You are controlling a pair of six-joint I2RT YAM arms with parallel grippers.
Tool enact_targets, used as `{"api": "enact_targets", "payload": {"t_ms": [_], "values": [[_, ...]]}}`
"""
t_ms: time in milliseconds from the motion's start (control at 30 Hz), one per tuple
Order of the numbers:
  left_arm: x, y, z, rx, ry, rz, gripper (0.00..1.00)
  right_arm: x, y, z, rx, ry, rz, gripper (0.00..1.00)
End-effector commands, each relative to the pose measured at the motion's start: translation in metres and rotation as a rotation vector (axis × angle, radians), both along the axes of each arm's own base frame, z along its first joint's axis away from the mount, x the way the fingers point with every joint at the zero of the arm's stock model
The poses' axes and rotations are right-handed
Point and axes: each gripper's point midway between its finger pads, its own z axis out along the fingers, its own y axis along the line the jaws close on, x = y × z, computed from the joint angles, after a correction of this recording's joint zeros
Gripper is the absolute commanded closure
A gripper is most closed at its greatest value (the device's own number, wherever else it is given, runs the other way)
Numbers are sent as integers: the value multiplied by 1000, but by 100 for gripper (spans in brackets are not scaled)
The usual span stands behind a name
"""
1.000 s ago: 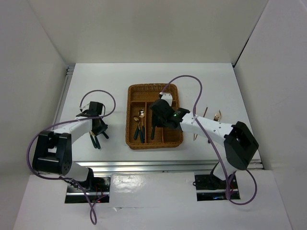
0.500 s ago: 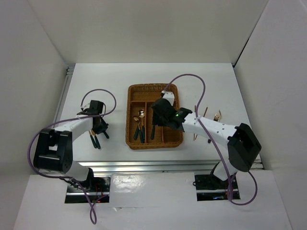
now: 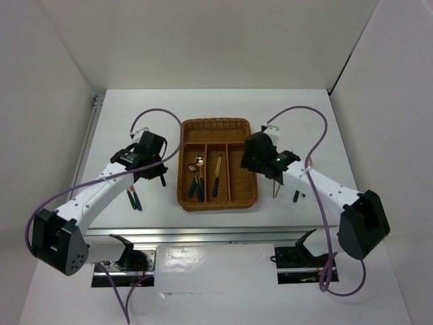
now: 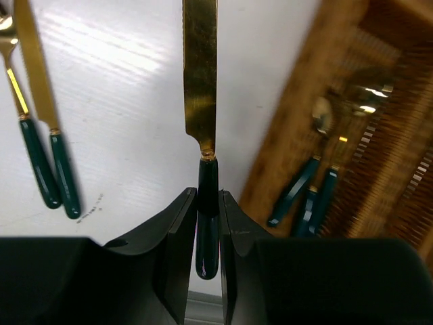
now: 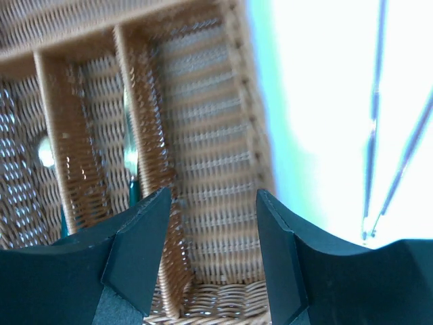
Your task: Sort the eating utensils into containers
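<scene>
My left gripper (image 4: 207, 200) is shut on the dark handle of a gold-bladed knife (image 4: 200, 74), held off the table just left of the wicker tray (image 4: 284, 156). In the top view the left gripper (image 3: 154, 175) hangs beside the tray's (image 3: 183, 162) left wall. A fork and a second knife (image 3: 134, 198) lie on the table to its left. Spoons (image 3: 197, 177) fill the left slot and a knife (image 3: 217, 175) lies in the middle slot. My right gripper (image 5: 213, 200) is open and empty over the bare right slot (image 5: 203, 135). Chopsticks (image 5: 375, 135) lie on the table right of the tray.
More cutlery (image 3: 306, 166) lies by the right arm's forearm. Purple cables (image 3: 298, 112) loop above both arms. White walls close in the table on three sides, and a metal rail (image 3: 223, 232) runs along the near edge.
My left gripper closed on a knife from the pile at the left and carried it up and right toward the tray. My right gripper drew back rightward from the middle slot and opened a little wider.
</scene>
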Motion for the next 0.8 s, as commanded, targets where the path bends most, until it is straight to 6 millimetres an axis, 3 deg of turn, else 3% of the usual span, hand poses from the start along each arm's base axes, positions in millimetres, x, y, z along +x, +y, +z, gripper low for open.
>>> {"api": "enact_targets", "payload": {"t_ms": [0,200,400,500,633,667,767], "values": [[-1,-18,41,-4,-87,-50,67,1,-22,15,22,-50,-51,39],[1,-84,72,-92,-167,-218,66,3,-59,9,31,-41,-144,37],[5,-148,67,-120,-151,-335,66,-1,-80,5,38,-28,-195,37],[8,-167,56,-115,-126,-356,66,-5,-85,1,28,-21,-198,37],[10,-157,45,-56,-102,-313,57,-7,-87,3,25,-32,-189,37],[11,-149,41,-23,-101,-283,47,-7,-87,3,25,-32,-189,37],[10,-130,42,-12,-114,-229,35,-7,-82,4,38,-32,-167,36]]}}
